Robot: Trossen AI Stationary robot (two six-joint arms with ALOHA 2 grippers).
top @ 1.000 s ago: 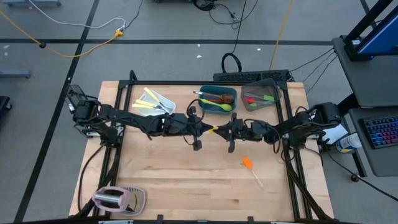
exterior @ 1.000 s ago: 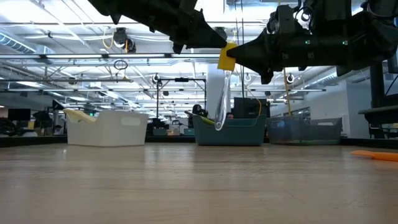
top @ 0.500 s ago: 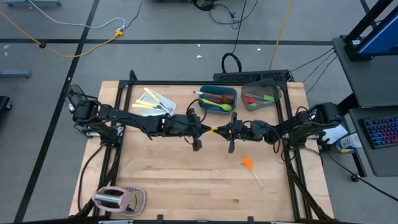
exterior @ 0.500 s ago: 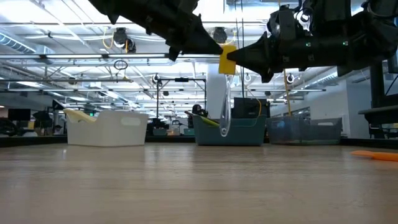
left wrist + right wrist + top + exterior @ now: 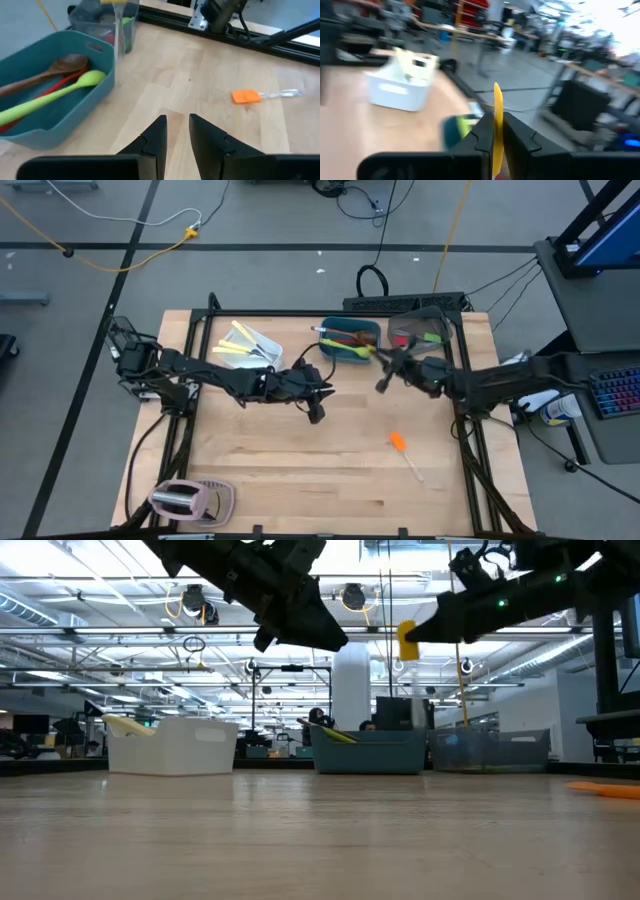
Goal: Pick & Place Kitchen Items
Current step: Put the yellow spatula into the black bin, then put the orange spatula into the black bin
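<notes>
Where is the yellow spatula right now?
High view: the yellow spatula is held in the right gripper, above the table between the teal tub and grey tub.

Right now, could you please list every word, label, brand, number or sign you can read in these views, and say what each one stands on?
None can be read.
White tub, teal tub, grey tub, pinkish toaster: no lettering shows.
Yellow spatula in the right pincer, orange spatula: plain.
Signs in the room behind, low view: too small to read.
</notes>
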